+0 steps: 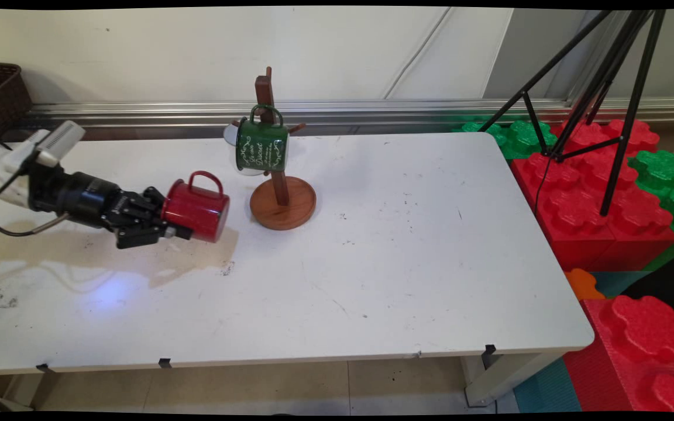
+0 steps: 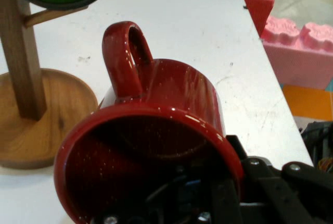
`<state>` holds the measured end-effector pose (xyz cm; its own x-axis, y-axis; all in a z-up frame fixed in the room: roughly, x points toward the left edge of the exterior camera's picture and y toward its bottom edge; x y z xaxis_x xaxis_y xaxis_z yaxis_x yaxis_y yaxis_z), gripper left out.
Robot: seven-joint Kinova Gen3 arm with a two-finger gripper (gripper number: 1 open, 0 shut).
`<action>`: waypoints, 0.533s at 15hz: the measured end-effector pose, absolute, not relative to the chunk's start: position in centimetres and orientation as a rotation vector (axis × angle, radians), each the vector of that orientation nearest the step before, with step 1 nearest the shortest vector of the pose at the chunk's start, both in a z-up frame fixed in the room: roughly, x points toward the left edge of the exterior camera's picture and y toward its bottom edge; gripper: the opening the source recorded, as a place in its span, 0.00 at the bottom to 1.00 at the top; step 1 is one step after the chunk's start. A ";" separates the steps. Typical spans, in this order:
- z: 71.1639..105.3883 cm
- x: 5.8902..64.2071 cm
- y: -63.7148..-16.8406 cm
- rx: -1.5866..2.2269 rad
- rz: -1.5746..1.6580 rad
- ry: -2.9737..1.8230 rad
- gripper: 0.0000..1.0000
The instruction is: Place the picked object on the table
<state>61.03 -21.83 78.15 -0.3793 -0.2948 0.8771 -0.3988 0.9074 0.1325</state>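
The gripper (image 1: 168, 225) is clamped on the rim of a red mug (image 1: 196, 207), one finger seemingly inside the mouth, holding it on its side with the handle up; the mug hangs just above the white table (image 1: 401, 263), near the left edge. At its 2 o'clock, just beside it, stands a wooden mug tree (image 1: 281, 199) carrying a green mug (image 1: 262, 143); bare tabletop runs from 3 to 6 o'clock, out to the right edge by the red foam blocks (image 1: 594, 204).

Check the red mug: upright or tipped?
Tipped on its side. The red mug lies horizontal, handle up, open mouth toward the pincer, which grips its rim, one finger inside. It is beside the wooden mug tree.
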 end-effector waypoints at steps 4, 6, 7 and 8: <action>79.4 62.3 -21.1 0.482 0.153 -2.039 0.00; 80.2 63.0 -20.8 0.473 0.173 -2.071 0.00; 80.6 63.4 -20.6 0.468 0.187 -2.097 0.00; 81.0 63.7 -20.4 0.463 0.198 -2.117 0.00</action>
<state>63.72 -20.38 81.02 -0.4984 -0.2496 0.8303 -0.3993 0.9161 0.0357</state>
